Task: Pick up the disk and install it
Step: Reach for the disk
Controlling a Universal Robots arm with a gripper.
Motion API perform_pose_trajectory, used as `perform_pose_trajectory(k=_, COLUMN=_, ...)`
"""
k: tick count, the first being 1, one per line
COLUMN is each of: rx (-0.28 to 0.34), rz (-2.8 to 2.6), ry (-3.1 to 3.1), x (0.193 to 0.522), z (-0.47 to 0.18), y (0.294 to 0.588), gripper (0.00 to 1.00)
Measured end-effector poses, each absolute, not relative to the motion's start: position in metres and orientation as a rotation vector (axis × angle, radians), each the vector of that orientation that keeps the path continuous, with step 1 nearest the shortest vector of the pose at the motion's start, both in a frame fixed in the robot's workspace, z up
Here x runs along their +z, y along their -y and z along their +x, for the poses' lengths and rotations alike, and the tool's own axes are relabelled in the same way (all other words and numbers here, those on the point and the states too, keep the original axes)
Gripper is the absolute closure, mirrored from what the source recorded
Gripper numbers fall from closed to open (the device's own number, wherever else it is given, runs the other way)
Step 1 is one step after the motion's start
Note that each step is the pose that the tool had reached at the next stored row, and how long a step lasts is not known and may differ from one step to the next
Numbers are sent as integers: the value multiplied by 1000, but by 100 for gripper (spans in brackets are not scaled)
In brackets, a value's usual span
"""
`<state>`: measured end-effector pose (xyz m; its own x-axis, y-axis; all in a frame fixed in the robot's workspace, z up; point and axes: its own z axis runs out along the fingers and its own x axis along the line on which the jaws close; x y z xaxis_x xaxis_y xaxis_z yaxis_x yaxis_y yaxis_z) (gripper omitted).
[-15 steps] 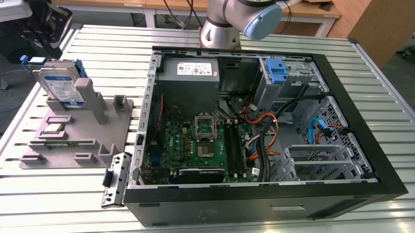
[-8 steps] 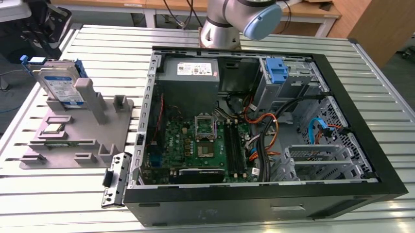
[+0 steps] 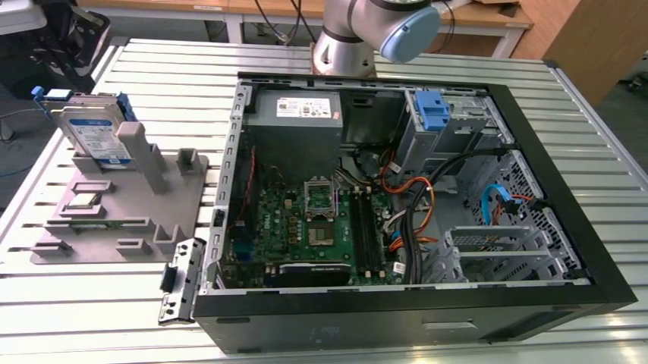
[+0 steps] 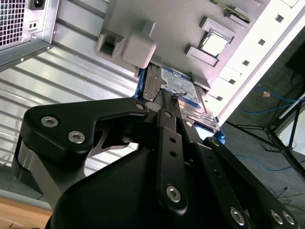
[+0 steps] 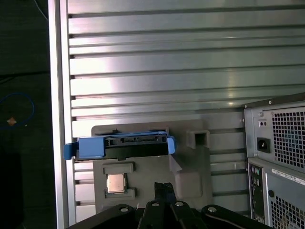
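The tool sits closest in both wrist views, all black links and bolts. Its two fingers stand together with nothing between them. Beyond its tip is a grey holder resting on the ribbed metal tabletop. The disk stands in a slot of that holder, and as far as I can judge the tool hangs above it without touching.

In the exterior view the holder lies at the exterior view's left of the open computer case, well apart from the bays inside. The disk rises from the holder's far end.

The disk looks like a stiff metal block, fairly heavy for its size. Its smooth flat faces could slip in a light pinch, and it is probably sensitive to knocks. The best hold seems to be across the two broad faces near the upper end, between the blue rails, keeping off the connector edge.

It stands on end, roughly upright and perhaps leaning a little, so its long axis seems to run up and down. The connector end points up toward the tool. The labelled face looks toward the exterior camera, and the rails run down its two narrow sides
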<state>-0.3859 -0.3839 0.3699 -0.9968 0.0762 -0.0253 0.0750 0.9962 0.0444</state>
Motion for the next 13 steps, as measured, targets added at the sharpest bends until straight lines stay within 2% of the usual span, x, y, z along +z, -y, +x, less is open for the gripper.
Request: perform_pose_trajectory(k=13, rx=67, rz=118, ry=-3112, x=367, z=-392, y=383, gripper=90)
